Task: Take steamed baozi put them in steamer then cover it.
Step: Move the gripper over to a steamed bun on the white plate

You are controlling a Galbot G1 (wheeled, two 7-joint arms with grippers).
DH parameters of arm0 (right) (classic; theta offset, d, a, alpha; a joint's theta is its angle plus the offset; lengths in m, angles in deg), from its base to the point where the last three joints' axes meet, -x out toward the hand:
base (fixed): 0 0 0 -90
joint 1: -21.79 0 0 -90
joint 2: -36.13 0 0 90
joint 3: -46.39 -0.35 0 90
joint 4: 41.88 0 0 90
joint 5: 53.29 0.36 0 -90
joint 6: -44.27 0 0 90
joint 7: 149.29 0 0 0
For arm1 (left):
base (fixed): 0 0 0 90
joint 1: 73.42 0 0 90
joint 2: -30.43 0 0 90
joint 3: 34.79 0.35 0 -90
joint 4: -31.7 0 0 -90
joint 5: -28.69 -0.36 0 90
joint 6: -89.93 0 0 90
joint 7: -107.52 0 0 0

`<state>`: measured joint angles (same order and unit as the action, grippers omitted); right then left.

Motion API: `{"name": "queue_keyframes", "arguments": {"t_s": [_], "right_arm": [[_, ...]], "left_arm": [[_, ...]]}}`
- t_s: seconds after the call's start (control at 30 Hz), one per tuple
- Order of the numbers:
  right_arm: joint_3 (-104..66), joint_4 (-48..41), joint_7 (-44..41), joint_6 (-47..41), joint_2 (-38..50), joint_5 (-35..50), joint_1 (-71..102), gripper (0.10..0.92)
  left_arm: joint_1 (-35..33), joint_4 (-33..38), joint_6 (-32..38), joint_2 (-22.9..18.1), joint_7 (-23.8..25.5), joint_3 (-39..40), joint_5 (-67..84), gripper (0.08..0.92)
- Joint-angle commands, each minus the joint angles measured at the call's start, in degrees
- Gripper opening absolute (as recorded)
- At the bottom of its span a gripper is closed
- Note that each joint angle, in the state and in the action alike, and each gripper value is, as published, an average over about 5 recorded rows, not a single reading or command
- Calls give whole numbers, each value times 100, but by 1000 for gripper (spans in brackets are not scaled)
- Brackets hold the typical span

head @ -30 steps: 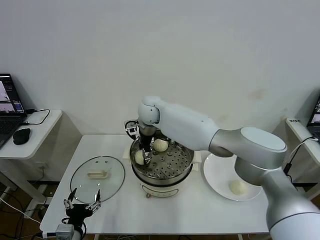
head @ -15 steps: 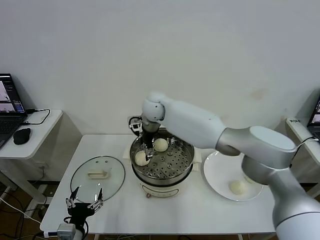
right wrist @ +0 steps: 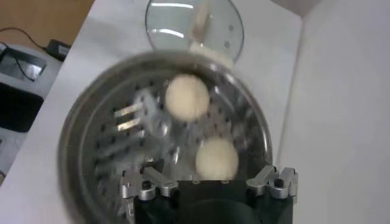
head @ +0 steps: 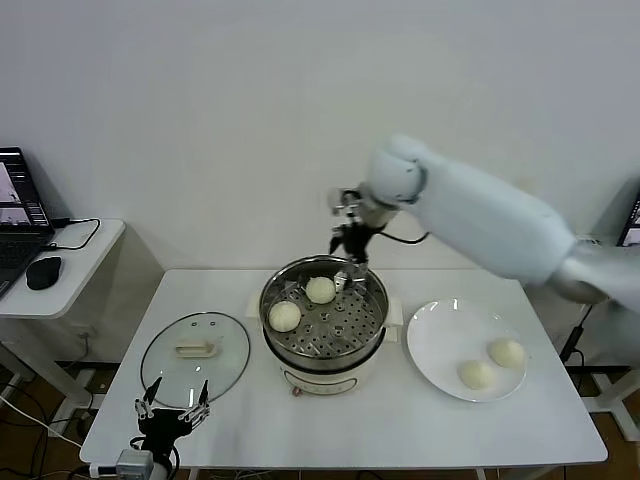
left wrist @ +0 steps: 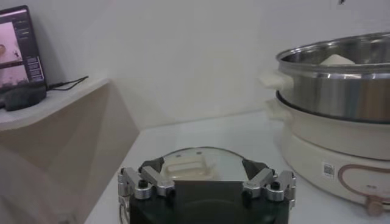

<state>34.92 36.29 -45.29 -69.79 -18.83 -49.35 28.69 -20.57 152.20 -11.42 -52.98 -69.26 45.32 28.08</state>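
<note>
Head view, near to far: the left gripper (head: 170, 413) sat at the near left edge of the white table (head: 330, 430), fingers spread wide and holding nothing, just in front of the cover (head: 195, 353). The cover, a clear glass lid with a metal rim and a cream-white handle, lay flat on the table to the left of the steamer (head: 324, 325) and apart from it. The left wrist view showed the same: open fingertips (left wrist: 145, 184), the lid (left wrist: 190, 165) just beyond them and the steamer's steel wall and cream base (left wrist: 332, 106) off to one side. To the right of the steamer stood a flat white plate (head: 440, 345) carrying two steamed baozi (head: 476, 375), side by side, not touching. The steamer stood uncovered at mid-table; on its perforated tray two more buns (head: 285, 316) lay in the left and rear part, near each other but apart. The right gripper (head: 351, 243) hung above the steamer's far rim, clear of the buns, with the arm reaching in from the right. In the right wrist view its fingers (right wrist: 148, 185) stood wide apart and empty, looking down on the tray and both buns (right wrist: 187, 97). Farther left, a side desk held a laptop (head: 18, 215) and a mouse (head: 43, 271).
</note>
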Motion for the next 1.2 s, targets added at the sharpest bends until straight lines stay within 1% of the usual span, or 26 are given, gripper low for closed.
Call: {"name": "queue_keyframes", "arguments": {"t_s": [0.03, 0.23, 0.4, 0.7, 1.2], "right_arm": [[45, 992, -131, 244, 1775, -105, 132, 823], [-112, 1324, -225, 490, 2485, -860, 954, 823], [-619, 1302, -202, 603, 2684, -1341, 2049, 823], [-1276, 1005, -44, 651, 2471, -1823, 3128, 823], [-1535, 318, 87, 728, 2096, -2104, 3459, 823]], "left_arm": [[-55, 33, -10, 18, 3, -6, -6, 823], [-145, 82, -8, 44, 8, 5, -5, 823], [-156, 17, -8, 49, 7, 7, -33, 823], [-146, -158, -10, 50, 16, 30, -140, 823], [-106, -252, -25, 30, 28, 25, -211, 823]]}}
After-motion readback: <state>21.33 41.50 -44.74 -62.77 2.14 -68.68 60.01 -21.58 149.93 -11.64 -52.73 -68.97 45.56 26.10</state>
